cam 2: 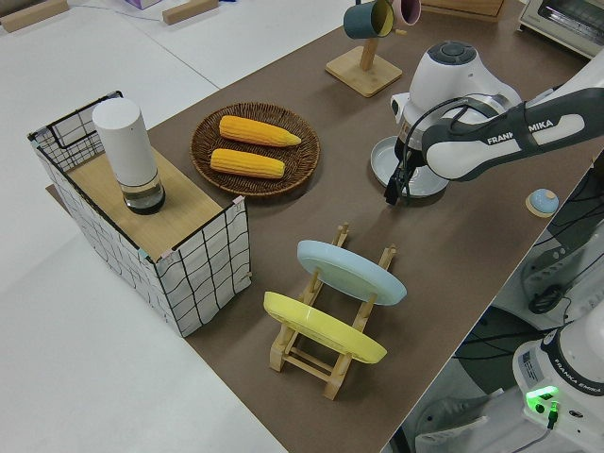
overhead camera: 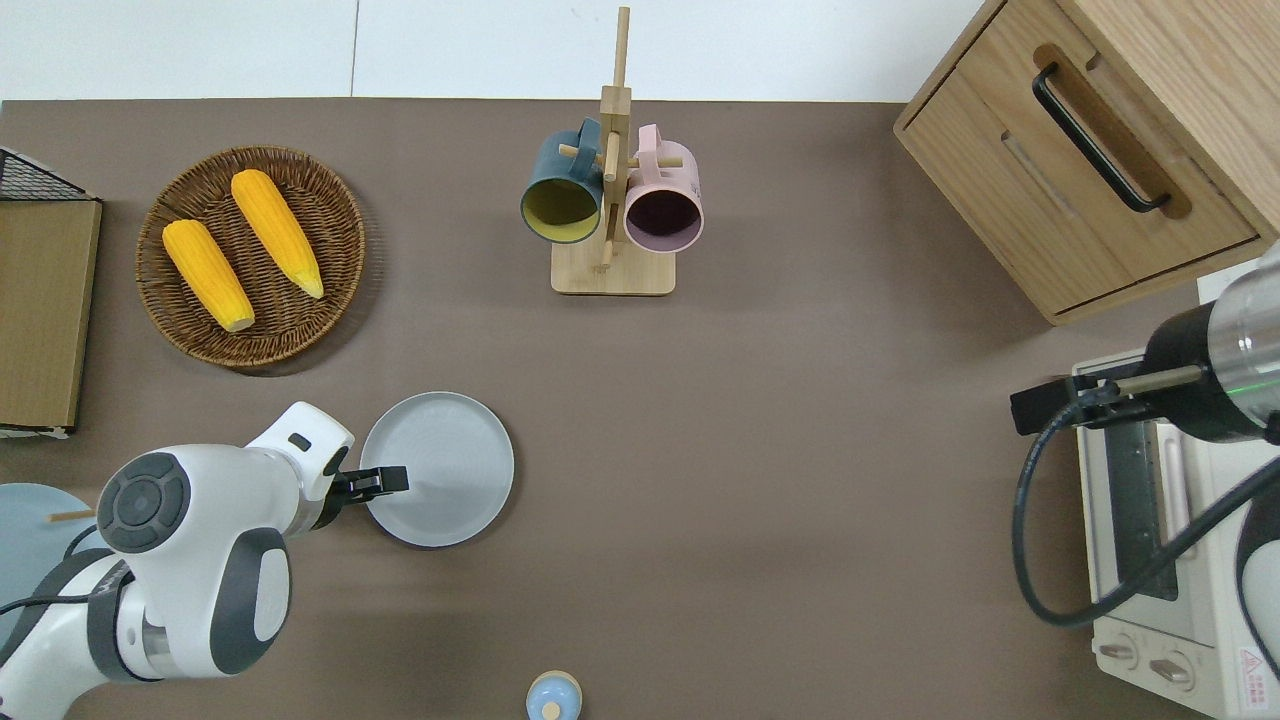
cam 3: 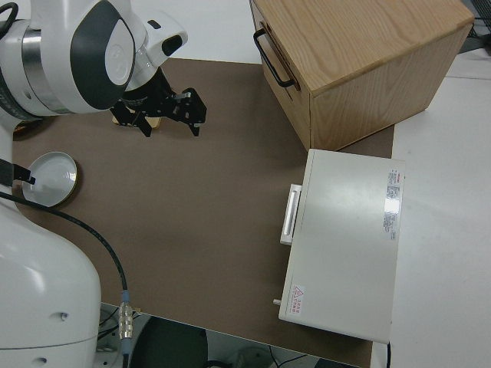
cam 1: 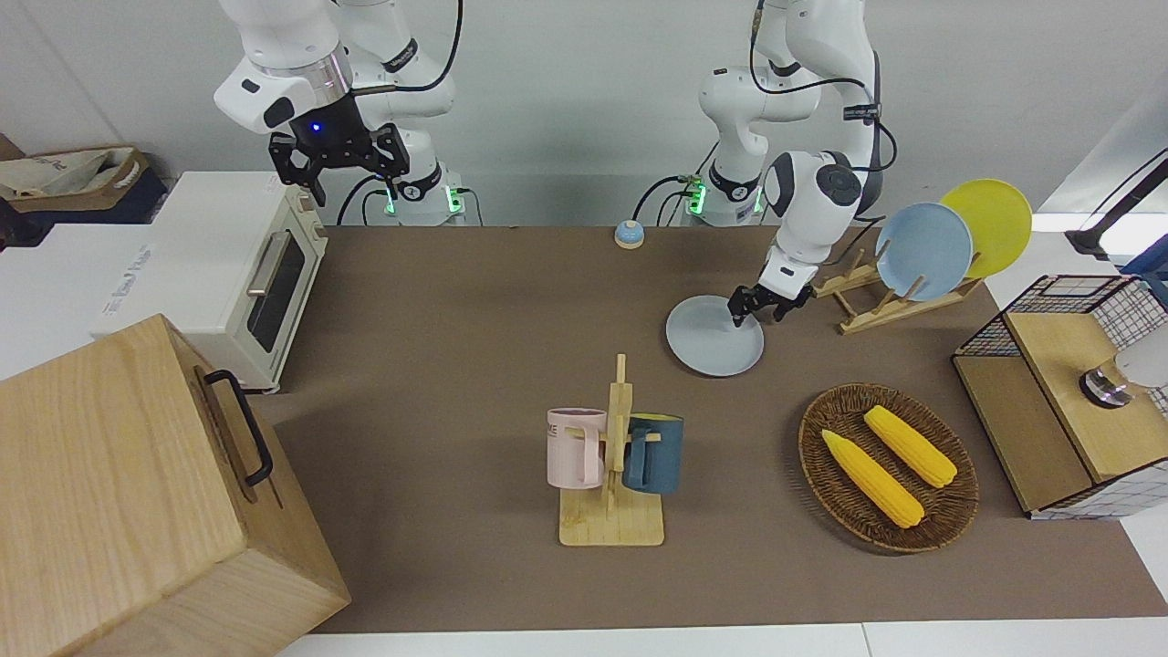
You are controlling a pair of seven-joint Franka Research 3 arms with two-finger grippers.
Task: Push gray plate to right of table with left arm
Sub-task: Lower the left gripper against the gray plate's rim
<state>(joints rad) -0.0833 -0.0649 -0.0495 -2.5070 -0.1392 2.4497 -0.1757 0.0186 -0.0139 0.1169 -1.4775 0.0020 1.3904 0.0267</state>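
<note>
one arm is at work: the left arm (overhead camera: 190, 540) reaches low over the table (overhead camera: 780, 450), and the left gripper (cam 1: 765, 306) sits at the edge of the gray plate (cam 1: 714, 336) that faces the left arm's end of the table, its fingertips (overhead camera: 392, 478) lying over the plate's rim. those fingers are parted. the gray plate lies flat on the brown covering, nearer to the robots than the wicker basket (overhead camera: 250, 256) holding two yellow corn cobs (overhead camera: 277, 232), and just beside the wooden dish rack (cam 1: 890, 301), which carries a sky-blue plate (cam 1: 923, 251) and a yellow plate (cam 1: 987, 226) on edge. the mug stand (cam 1: 613, 493) with a pink mug (cam 1: 575, 447) and a dark teal mug (cam 1: 653, 453) stands farther from the robots, toward the middle of the table. a small blue bell (cam 1: 629, 234) sits near the robots' edge. the wooden drawer box (cam 1: 137, 493) and the white toaster oven (cam 1: 228, 274) stand at the right arm's end. the right arm is parked, and the right gripper (cam 1: 339, 164) has its fingers spread apart
</note>
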